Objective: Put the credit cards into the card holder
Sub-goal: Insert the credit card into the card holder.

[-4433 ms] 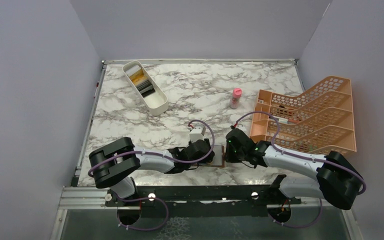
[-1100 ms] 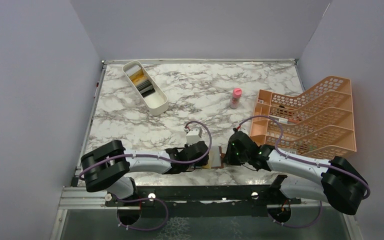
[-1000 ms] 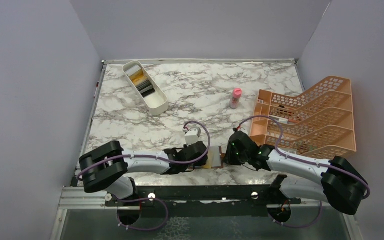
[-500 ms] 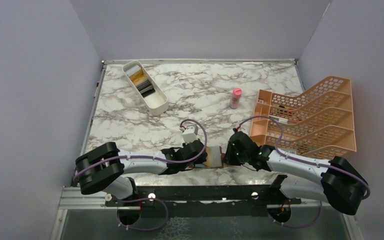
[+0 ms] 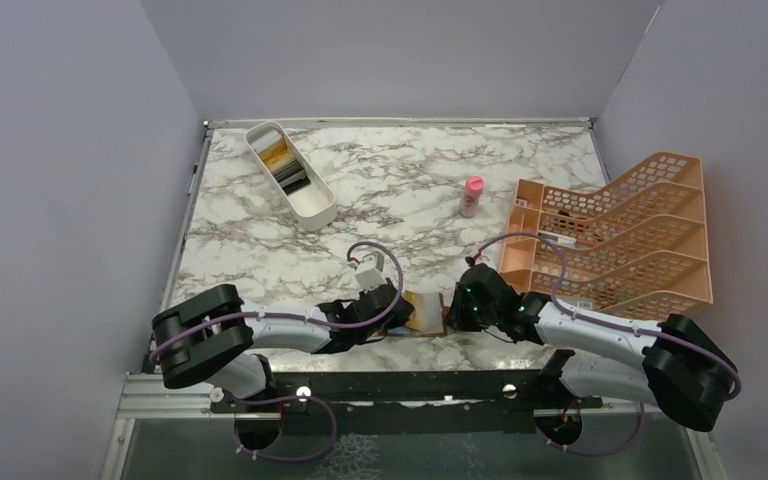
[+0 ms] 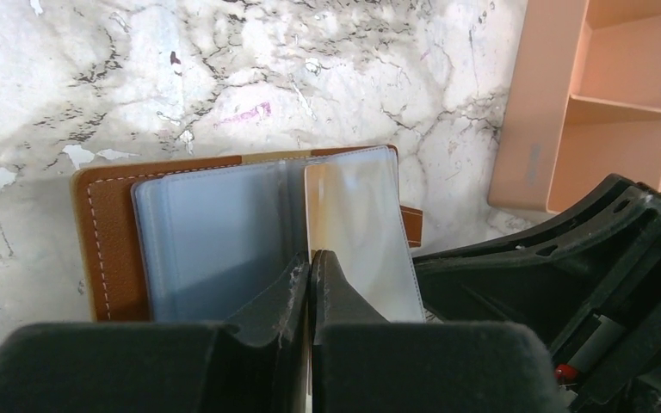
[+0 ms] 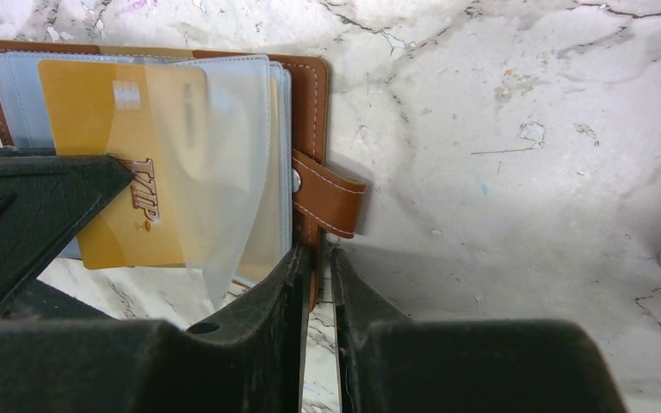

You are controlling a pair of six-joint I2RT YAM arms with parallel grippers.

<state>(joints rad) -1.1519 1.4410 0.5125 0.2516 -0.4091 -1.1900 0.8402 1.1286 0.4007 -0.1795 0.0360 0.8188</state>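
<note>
Starting with the top view — both arms reach in low and meet near the front edge of the table [image 5: 410, 170]. The left pincer [image 5: 406, 312] and right pincer [image 5: 449, 311] sit on either side of the card holder [image 5: 425, 312], which lies open between them. My read is that one steadies while the other feeds. The other credit cards [image 5: 282, 163] lie in the white tray [image 5: 313, 203] at the back left, well apart. This view is too small to show either grip

Left wrist view: the left pincer is closed, its fingers meeting at the near edge of the gold card [image 6: 350, 249]. A thin orange sliver shows between them, so I judge it is gripping that card to slide it in. The card looks pale here under the clear sleeve [image 6: 379, 198]. This view best shows the holder's other page, blue-grey with nothing in it

Right wrist view: the right pincer is nipped onto the brown cover edge, just beside the strap tab [image 7: 327, 194] — probably pinning the holder so the push doesn't shove it away. Only here can you see that the card is just partly in, with its outer part bare and its printing visible
</note>
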